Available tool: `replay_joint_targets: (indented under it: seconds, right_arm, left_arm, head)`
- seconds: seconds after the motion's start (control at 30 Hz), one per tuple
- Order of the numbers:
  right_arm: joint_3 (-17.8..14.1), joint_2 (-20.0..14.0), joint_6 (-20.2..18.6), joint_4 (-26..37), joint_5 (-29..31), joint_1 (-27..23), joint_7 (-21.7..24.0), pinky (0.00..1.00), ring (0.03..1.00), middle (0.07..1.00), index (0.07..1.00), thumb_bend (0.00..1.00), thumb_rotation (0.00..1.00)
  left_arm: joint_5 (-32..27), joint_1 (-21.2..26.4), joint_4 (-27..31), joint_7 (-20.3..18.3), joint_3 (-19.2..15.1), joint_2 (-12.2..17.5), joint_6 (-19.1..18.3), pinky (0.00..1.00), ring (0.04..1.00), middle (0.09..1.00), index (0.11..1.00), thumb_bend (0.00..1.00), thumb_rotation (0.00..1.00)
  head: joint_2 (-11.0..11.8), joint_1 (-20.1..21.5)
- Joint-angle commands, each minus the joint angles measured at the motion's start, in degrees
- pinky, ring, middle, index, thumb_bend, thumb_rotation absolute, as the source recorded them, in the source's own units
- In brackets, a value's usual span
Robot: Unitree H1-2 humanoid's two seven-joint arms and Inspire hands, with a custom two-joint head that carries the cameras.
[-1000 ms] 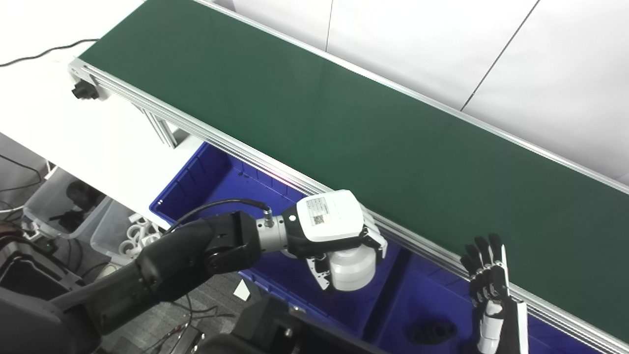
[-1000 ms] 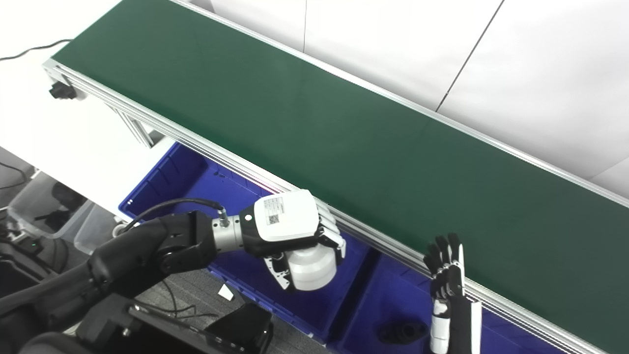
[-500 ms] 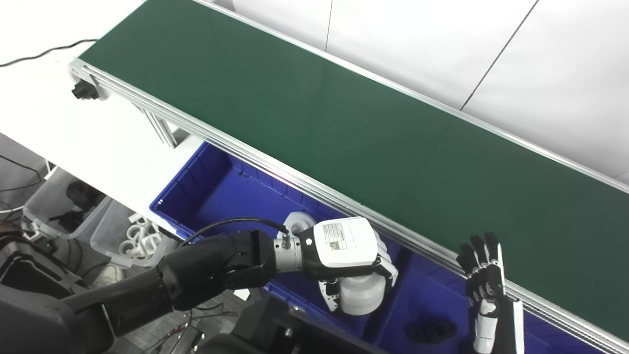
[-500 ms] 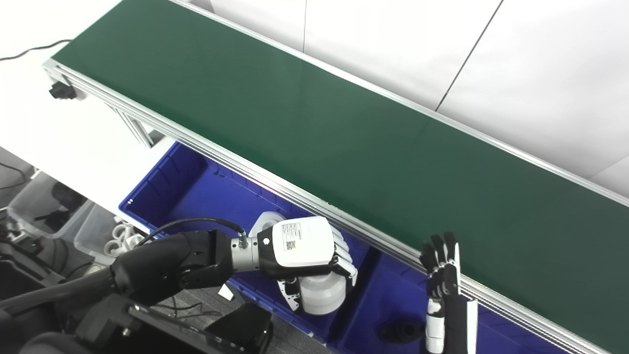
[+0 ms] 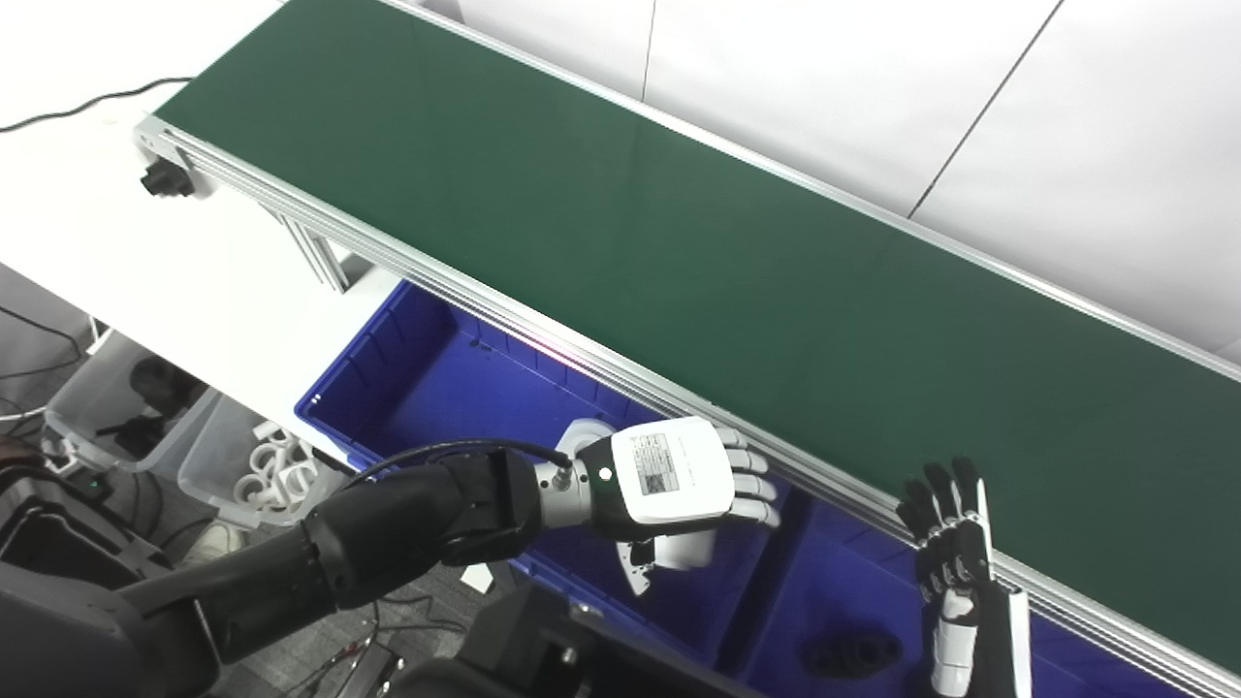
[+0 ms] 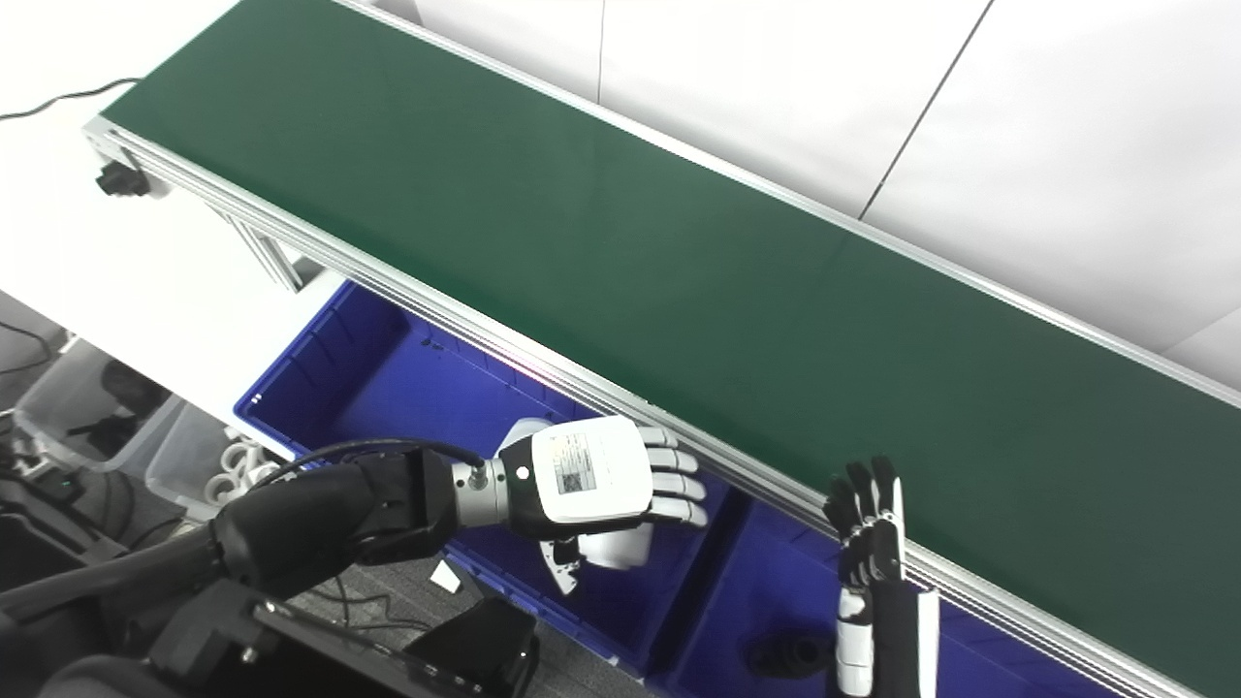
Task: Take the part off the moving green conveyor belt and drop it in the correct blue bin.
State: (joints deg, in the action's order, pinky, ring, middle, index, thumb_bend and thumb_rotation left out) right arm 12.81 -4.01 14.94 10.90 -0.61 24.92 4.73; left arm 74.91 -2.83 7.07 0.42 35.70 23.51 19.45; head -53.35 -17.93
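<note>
Stretching bare across the room, the green conveyor belt (image 5: pixel 679 242) carries nothing. Below it, the left blue bin (image 5: pixel 427 373) sits under the left hand (image 5: pixel 684 475), fingers (image 5: pixel 751 482) spread wide, just released. Beneath it drops the part (image 5: pixel 684 551), white and cylindrical: essentially done. The right hand (image 5: pixel 945 528) waits, fingers apart, empty.

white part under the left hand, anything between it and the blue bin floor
Nothing visible. The left hand has its fingers spread flat, and the white part sits just beneath the palm, already inside the left blue bin. Another white part lies behind the wrist, not under it.
</note>
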Motion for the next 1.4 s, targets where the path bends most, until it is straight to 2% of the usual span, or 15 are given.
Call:
replay_joint_targets:
  seconds: [0.0, 0.13, 0.37, 0.4, 0.5, 0.6, 0.63, 0.67, 0.77, 0.9, 0.97, 1.1, 1.2, 1.23, 1.37]
  right_arm:
    - [0.02, 0.33, 1.38, 1.81, 0.13, 0.23, 0.49, 0.91, 0.935, 0.957, 1.000, 0.77, 0.96]
    - [0.04, 0.35, 1.08, 2.06, 0.17, 0.39, 0.52, 0.92, 0.939, 0.960, 1.000, 0.77, 0.96]
    - [0.21, 0.51, 0.98, 1.91, 0.26, 0.44, 0.59, 0.92, 0.943, 0.964, 1.000, 0.78, 0.96]
    - [0.25, 0.66, 1.04, 1.63, 0.14, 0.43, 0.51, 0.92, 0.944, 0.964, 1.000, 0.78, 0.96]
    - [0.47, 1.05, 1.43, 0.85, -0.61, 0.52, 0.23, 0.92, 0.938, 0.960, 0.999, 0.79, 0.96]
    - [0.83, 1.59, 2.30, -0.23, -1.48, 0.58, -0.07, 0.92, 0.936, 0.960, 0.996, 0.79, 0.96]
    - [1.05, 1.84, 2.46, -0.62, -2.22, 0.60, -0.25, 0.92, 0.936, 0.960, 0.995, 0.79, 0.96]
    - [1.20, 2.00, 2.57, -0.87, -2.75, 0.61, -0.38, 0.93, 0.945, 0.965, 0.996, 0.80, 0.97]
    - [2.02, 2.97, 3.34, -2.45, -2.52, 0.39, -0.17, 0.95, 0.975, 0.994, 1.000, 0.78, 0.96]
    - [2.55, 4.37, 3.14, -3.77, -5.91, -0.12, -1.60, 0.94, 0.974, 0.990, 1.000, 0.80, 0.97]
    - [2.83, 5.05, 3.55, -4.68, -7.05, -0.42, -2.11, 0.95, 0.978, 0.989, 1.000, 0.80, 0.98]
    - [3.30, 6.18, 4.94, -6.71, -8.51, -0.75, -2.90, 0.93, 0.963, 0.979, 0.995, 0.80, 0.98]
    - [3.84, 6.72, 6.98, -9.30, -9.77, -1.20, -3.83, 0.93, 0.959, 0.980, 0.991, 0.78, 0.99]
    - [3.99, 6.99, 7.74, -10.33, -10.04, -1.34, -4.19, 0.93, 0.959, 0.982, 0.985, 0.78, 0.97]
    - [4.40, 7.73, 10.94, -14.32, -11.78, -2.01, -6.00, 0.93, 0.953, 0.978, 0.974, 0.75, 0.96]
  left_arm:
    - [1.05, 0.02, 2.11, 0.08, -0.50, 0.20, -1.25, 0.99, 0.991, 0.993, 0.934, 1.00, 0.41]
    - [0.84, -0.43, 3.33, -2.17, -0.81, 0.10, -1.99, 1.00, 1.000, 1.000, 0.994, 1.00, 0.46]
    - [-2.00, -0.82, 6.01, -4.83, -1.31, 0.20, -1.56, 1.00, 1.000, 1.000, 0.989, 1.00, 0.51]
    - [-4.45, -0.90, 6.79, -4.53, -1.60, 0.16, -0.56, 1.00, 1.000, 1.000, 0.988, 1.00, 0.52]
    - [-13.51, -1.08, 9.76, -3.78, -2.65, -0.40, 2.50, 1.00, 0.984, 0.983, 0.965, 0.98, 0.67]
    - [-23.88, -1.41, 11.33, 0.18, -4.09, -2.51, 6.60, 0.86, 0.886, 0.893, 0.890, 0.89, 0.74]
    - [-28.37, -1.70, 12.79, -0.20, -4.65, -3.89, 6.22, 0.84, 0.869, 0.879, 0.880, 0.88, 0.76]
    - [-31.41, -1.94, 13.85, -0.83, -5.10, -4.85, 5.84, 0.81, 0.844, 0.857, 0.872, 0.86, 0.76]
    - [-43.73, -2.26, 19.64, -3.77, -6.43, -9.91, -0.26, 0.79, 0.823, 0.847, 0.863, 0.83, 0.73]
    - [-52.83, -2.17, 22.53, -6.77, -9.42, -14.02, -8.03, 0.74, 0.844, 0.881, 0.893, 0.78, 0.65]
    - [-57.29, -2.84, 21.47, -7.18, -11.15, -15.39, -9.80, 0.73, 0.854, 0.887, 0.894, 0.77, 0.64]
    - [-64.15, -5.49, 19.69, -9.21, -13.19, -15.64, -12.73, 0.86, 0.920, 0.930, 0.914, 0.79, 0.65]
    - [-69.08, -8.12, 17.38, -12.40, -13.21, -14.00, -15.42, 0.94, 0.970, 0.981, 0.946, 0.78, 0.65]
    - [-70.01, -8.81, 15.84, -13.85, -12.94, -13.10, -16.14, 0.97, 0.988, 0.993, 0.978, 0.82, 0.70]
    - [-67.64, -9.40, 6.54, -16.39, -11.43, -10.34, -9.68, 1.00, 1.000, 1.000, 0.999, 0.85, 0.75]
  head:
    - [0.02, -0.01]
    - [0.01, 0.09]
    - [0.17, 0.92]
    - [0.33, 2.26]
    - [0.76, 5.47]
    - [1.48, 8.95]
    - [2.21, 11.71]
    - [2.21, 11.71]
    - [3.77, 16.49]
    - [4.79, 19.08]
    - [5.66, 20.37]
    - [7.76, 22.89]
    - [10.62, 26.66]
    - [11.33, 27.61]
    - [14.15, 31.15]
